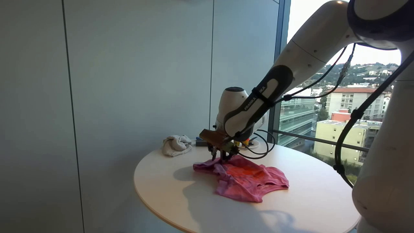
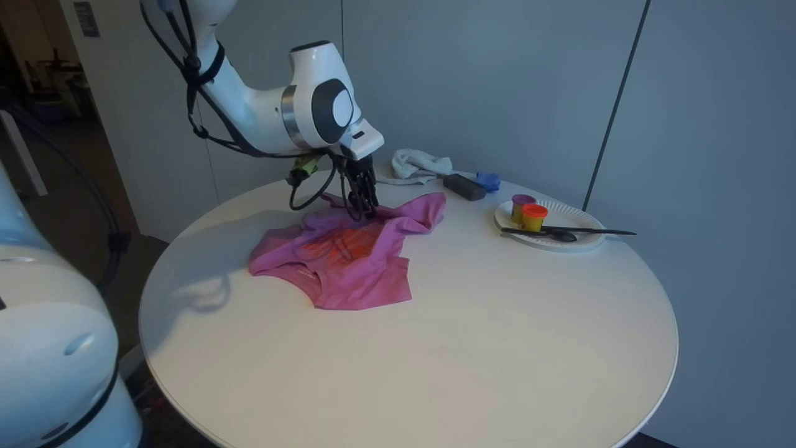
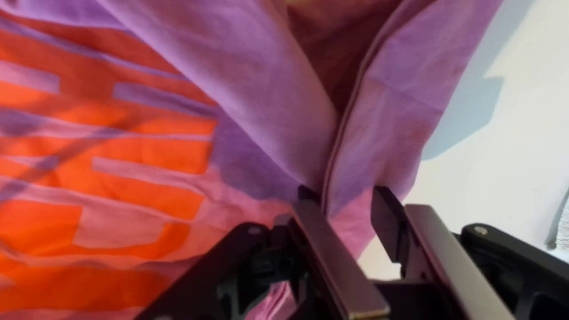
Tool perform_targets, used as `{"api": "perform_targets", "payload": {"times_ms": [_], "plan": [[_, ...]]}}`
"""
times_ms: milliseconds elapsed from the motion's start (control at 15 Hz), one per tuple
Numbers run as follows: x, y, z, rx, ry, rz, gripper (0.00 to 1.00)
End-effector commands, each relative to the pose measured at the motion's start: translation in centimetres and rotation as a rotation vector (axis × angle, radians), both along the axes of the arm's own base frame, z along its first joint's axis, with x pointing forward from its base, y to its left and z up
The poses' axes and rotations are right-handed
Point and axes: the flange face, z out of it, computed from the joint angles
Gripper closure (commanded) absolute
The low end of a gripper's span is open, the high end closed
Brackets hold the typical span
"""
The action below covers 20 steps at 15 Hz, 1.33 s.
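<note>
A pink-purple garment with an orange print lies crumpled on the round white table. It also shows in an exterior view and fills much of the wrist view. My gripper points down at the garment's far edge; it also shows in an exterior view. In the wrist view my gripper's two fingers stand apart. A folded seam of the garment runs up to the left fingertip, with pink cloth in the gap. Whether the fingertips touch the cloth is hard to tell.
A whitish cloth lies near the table's back edge. A dark box and a blue item are beside it. A white paper plate holds two small tubs and dark utensils. A wall stands behind the table.
</note>
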Motion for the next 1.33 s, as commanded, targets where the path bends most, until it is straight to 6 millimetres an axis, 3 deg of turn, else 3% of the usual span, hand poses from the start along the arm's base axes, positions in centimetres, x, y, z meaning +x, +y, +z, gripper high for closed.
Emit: {"api": "perform_targets", "payload": {"times_ms": [0, 267, 333, 467, 867, 1267], "plan": [[0.6, 1.0, 1.1, -0.037, -0.033, 0.034, 0.9], [0.3, 3.2, 2.4, -0.07, -0.056, 0.121, 0.99], [0.3, 3.6, 2.7, -0.09, -0.057, 0.146, 0.93], [0.9, 3.8, 3.4, -0.149, -0.055, 0.189, 0.92], [3.9, 3.0, 2.8, -0.267, 0.0, 0.289, 0.93], [7.3, 3.5, 3.2, -0.366, -0.015, 0.402, 0.93]]}}
